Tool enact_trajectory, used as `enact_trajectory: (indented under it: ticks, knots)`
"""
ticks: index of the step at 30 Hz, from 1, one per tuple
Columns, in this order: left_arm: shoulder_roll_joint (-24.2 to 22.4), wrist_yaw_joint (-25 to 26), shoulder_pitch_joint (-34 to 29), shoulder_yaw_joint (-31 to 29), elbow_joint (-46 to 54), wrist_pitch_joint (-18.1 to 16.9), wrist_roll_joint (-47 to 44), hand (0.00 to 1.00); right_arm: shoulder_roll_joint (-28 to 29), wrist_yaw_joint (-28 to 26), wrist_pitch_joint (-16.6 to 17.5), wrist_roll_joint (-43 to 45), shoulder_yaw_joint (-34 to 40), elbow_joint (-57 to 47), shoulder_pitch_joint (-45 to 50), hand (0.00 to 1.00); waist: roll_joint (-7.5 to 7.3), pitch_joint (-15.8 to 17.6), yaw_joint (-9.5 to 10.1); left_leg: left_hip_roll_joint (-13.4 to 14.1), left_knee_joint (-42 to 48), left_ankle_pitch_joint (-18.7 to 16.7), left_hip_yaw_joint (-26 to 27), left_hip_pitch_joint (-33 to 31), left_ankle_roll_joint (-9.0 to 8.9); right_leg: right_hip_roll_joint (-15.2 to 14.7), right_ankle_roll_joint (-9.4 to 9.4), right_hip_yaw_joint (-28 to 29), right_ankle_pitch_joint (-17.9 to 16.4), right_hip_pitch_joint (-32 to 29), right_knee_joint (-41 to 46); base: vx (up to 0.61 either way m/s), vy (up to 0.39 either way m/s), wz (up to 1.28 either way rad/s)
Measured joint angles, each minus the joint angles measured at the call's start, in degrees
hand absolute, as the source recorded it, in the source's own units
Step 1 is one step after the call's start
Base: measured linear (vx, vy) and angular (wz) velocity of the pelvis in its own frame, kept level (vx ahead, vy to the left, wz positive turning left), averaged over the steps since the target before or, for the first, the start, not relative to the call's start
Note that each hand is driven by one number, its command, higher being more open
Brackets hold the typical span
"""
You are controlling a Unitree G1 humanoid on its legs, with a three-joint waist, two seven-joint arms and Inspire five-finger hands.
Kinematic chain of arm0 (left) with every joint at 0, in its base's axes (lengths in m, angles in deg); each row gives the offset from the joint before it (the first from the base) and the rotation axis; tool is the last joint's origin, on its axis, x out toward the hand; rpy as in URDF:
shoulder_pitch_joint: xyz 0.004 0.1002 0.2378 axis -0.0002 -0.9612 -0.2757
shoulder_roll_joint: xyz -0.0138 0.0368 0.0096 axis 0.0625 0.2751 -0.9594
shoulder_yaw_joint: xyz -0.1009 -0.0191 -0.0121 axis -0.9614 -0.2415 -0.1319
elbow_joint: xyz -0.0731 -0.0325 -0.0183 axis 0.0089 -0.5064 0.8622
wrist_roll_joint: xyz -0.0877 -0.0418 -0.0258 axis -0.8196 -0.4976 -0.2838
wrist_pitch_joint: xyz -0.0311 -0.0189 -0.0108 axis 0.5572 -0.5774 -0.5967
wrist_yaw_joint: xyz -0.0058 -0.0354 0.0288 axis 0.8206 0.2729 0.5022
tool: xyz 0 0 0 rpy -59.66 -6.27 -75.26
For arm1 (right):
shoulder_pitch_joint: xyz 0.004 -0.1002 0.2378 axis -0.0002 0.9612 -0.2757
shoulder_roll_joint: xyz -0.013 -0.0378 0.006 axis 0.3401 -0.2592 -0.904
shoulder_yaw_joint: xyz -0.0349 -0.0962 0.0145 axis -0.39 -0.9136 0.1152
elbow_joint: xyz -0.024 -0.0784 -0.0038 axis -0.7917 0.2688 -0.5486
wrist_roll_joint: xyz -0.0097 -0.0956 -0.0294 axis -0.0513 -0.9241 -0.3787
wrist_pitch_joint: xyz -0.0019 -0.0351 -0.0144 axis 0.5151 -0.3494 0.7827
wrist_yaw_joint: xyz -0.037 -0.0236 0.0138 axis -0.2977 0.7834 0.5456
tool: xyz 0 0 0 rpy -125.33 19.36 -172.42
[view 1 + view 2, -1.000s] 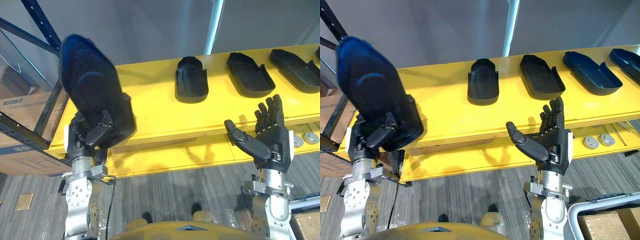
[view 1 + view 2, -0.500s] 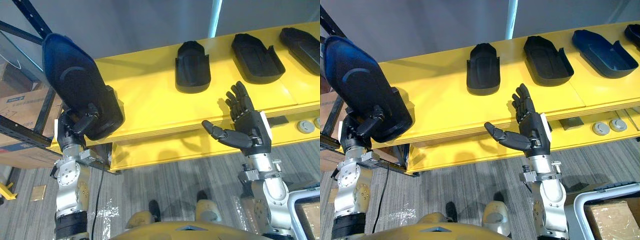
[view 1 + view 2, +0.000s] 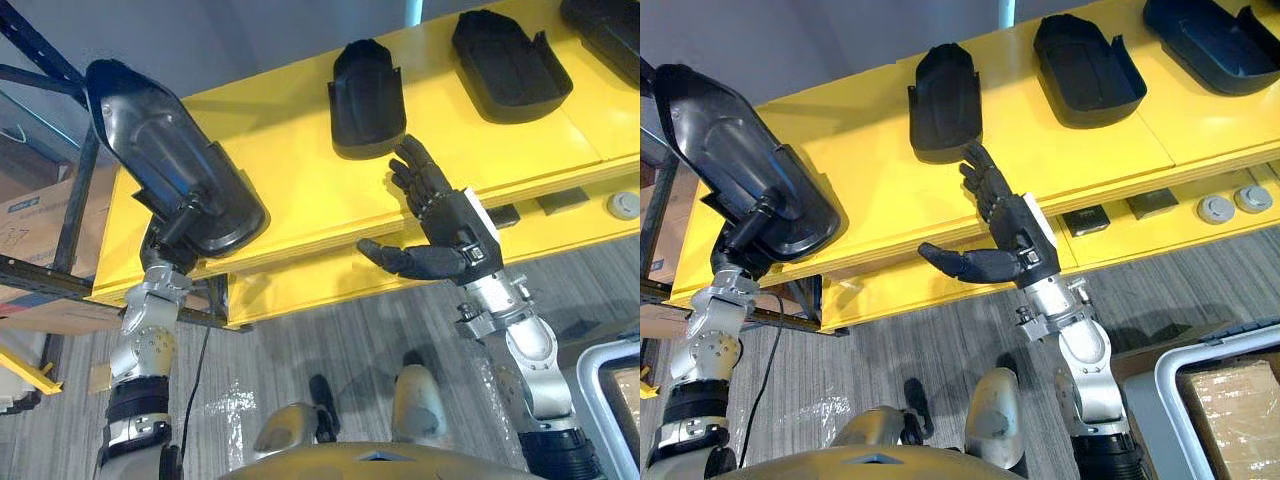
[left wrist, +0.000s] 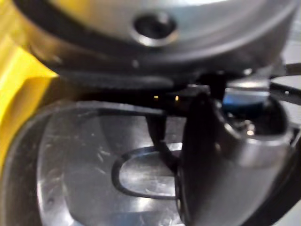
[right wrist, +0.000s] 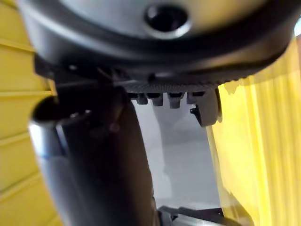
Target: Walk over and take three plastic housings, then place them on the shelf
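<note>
**Left robot hand** [image 3: 166, 248]: fingers curled round broad end of black plastic housing [image 3: 160, 150], clamped on it.

**Housing:** raised above left end of yellow surface [image 3: 300, 190] and tilted. Long axis oblique; narrow end points up toward surface's far left corner, broad end sits low at its front edge.

**Right robot hand** [image 3: 452, 232]: fingers straight and spread, thumb out, empty, at surface's front edge.

**Four other housings** [image 3: 945, 100]: hollow side up along surface's far side, long axes front to back.

**Room:** grey striped floor [image 3: 330, 340] below surface; dark rack [image 3: 75, 200] and cardboard box [image 3: 32, 208] beyond its left end.
</note>
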Motion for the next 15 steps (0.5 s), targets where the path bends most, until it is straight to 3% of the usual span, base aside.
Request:
enact_trajectory:
  ticks: [10,15]
  knots:
    - [0.49,1.99,5.31,3.13,-0.29,0.15,6.95,0.0,0.14,0.12,-0.28,0.82,-1.99,-1.21,-1.74,1.0,-0.13,1.4,-0.19,1.19,4.48,-2.49,4.9,-1.81,0.11,-0.99,0.84,0.48,-0.36,-0.65,0.78,0.0,0.008,0.01]
    - [4.44,4.33,8.2,4.33,-0.29,1.82,12.35,0.0,0.13,0.09,-0.47,0.82,-2.98,-2.21,-2.97,1.0,-0.85,2.11,-0.21,1.74,6.61,-3.09,5.23,-2.75,0.33,-0.85,0.96,0.58,-0.26,-0.93,0.8,0.0,0.001,-0.02]
